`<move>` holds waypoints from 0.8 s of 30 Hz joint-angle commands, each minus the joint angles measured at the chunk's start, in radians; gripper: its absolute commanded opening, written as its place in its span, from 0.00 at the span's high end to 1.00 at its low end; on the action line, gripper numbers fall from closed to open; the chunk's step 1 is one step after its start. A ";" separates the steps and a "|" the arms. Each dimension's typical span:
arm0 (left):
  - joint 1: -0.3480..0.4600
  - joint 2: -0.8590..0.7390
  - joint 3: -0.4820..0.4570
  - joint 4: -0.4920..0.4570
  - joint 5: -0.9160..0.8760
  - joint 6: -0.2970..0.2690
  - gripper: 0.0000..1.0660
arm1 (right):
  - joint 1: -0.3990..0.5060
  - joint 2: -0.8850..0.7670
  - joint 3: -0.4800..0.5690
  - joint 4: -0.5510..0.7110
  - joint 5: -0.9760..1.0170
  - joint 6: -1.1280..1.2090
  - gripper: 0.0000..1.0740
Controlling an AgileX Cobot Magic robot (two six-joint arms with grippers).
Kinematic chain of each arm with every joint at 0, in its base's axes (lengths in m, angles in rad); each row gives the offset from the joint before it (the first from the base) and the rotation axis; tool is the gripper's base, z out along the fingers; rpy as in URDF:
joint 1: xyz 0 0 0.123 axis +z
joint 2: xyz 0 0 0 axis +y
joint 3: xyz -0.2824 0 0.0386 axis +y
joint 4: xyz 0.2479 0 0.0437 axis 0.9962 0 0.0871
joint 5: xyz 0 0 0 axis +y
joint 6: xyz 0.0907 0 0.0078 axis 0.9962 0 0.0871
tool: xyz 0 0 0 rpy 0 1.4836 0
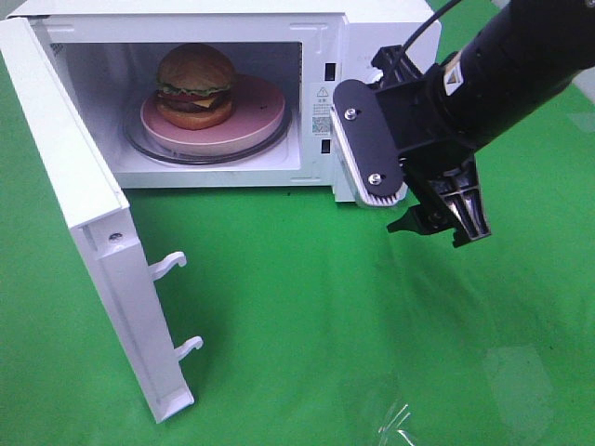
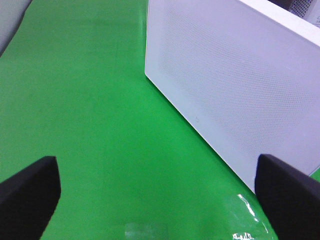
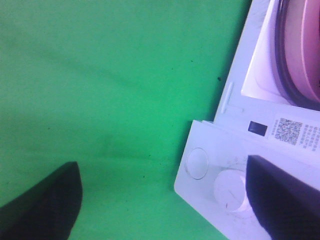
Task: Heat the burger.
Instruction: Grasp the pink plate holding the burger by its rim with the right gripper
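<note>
— What do we have underfoot here?
— We see a bright green cloth covering the whole work surface, lightly creased.
— And the light?
— We catch a glossy glare patch on the cloth near its front edge, and soft shadows. We can't make out walls or windows.

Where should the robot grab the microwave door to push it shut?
Probably the door's free outer edge, by its two latch hooks, coming from its outside face. The door hinges at the microwave's left and stands wide open, so that far edge swings easiest. The open left gripper is already facing that side.
</note>
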 commanded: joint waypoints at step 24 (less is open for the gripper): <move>0.002 -0.005 0.002 -0.006 -0.010 0.002 0.08 | 0.082 0.353 -0.327 -0.143 -0.136 0.160 0.18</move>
